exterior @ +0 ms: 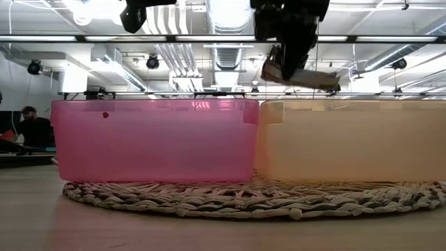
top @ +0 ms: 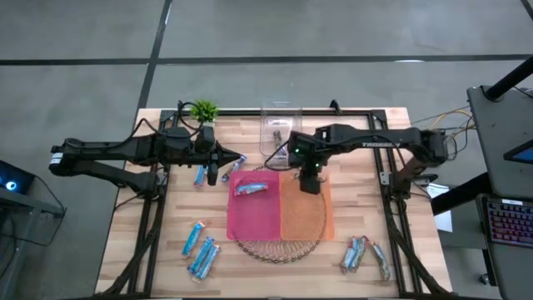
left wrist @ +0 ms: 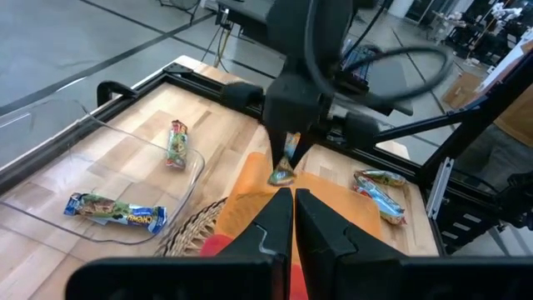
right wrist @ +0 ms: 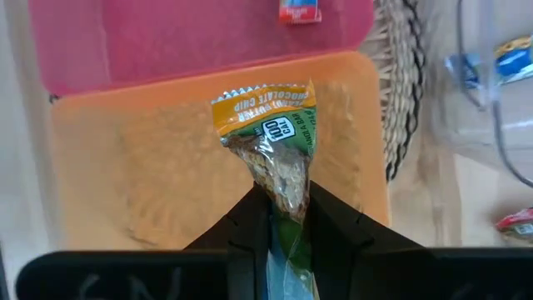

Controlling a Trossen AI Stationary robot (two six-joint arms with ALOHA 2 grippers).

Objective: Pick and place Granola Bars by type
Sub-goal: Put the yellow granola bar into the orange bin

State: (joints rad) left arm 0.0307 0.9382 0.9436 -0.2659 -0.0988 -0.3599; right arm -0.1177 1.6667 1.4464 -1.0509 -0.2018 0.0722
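Observation:
My right gripper [top: 310,180] hangs over the orange bin [top: 306,223], shut on a granola bar [right wrist: 271,137] in an orange and green wrapper. In the low view this bar [exterior: 306,75] is above the orange bin's rim [exterior: 348,104]. The pink bin [top: 250,218] stands beside it with a blue bar [top: 250,188] lying inside. My left gripper [top: 225,160] waits shut, holding nothing, left of the pink bin's far corner. More blue bars [top: 200,250] lie on the table at near left, and others [top: 364,255] at near right. My right gripper pinches the granola bar's flat sides [right wrist: 283,198] between its two fingers [right wrist: 241,227], partway along the bar; wrapper also reaches back between them. The fingers come from above, slanting down. The bar's orange end [right wrist: 262,104] sticks out past the fingertips, lifted clear above the orange bin.
Both bins stand on a round woven mat [top: 275,247]. A clear container [top: 279,125] with bars stands at the far edge, and a small green plant [top: 204,110] is at far left. A black frame [top: 387,192] runs along the table's sides.

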